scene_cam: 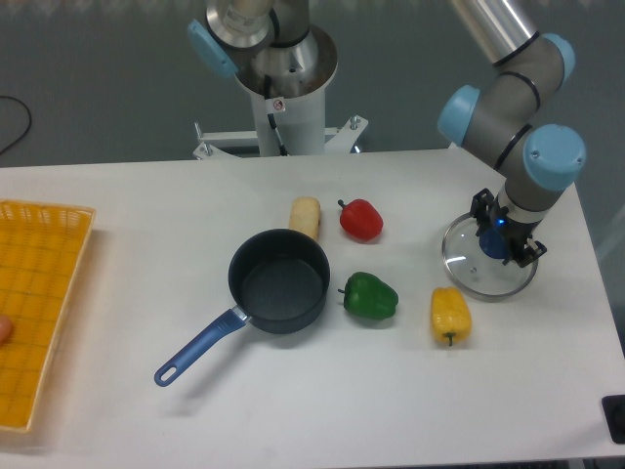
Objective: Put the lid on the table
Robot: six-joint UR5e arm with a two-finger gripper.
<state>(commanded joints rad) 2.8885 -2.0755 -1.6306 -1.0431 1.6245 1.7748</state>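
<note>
The lid (472, 268), clear glass with a metal rim, lies flat on the white table (322, 410) at the right, near the far edge. Its dark blue knob (495, 242) shows between the black fingers (480, 205). My gripper (506, 228) hangs straight over the lid's centre. Its jaws stand apart on either side of the knob, wider than the knob, so it looks open.
A dark blue saucepan (279, 280) with its handle toward the front left stands mid-table. Around it are a green pepper (371, 296), a red pepper (360, 219), a yellow pepper (450, 314) and a pale roll (305, 215). A yellow mesh tray (39, 303) lies at the left edge.
</note>
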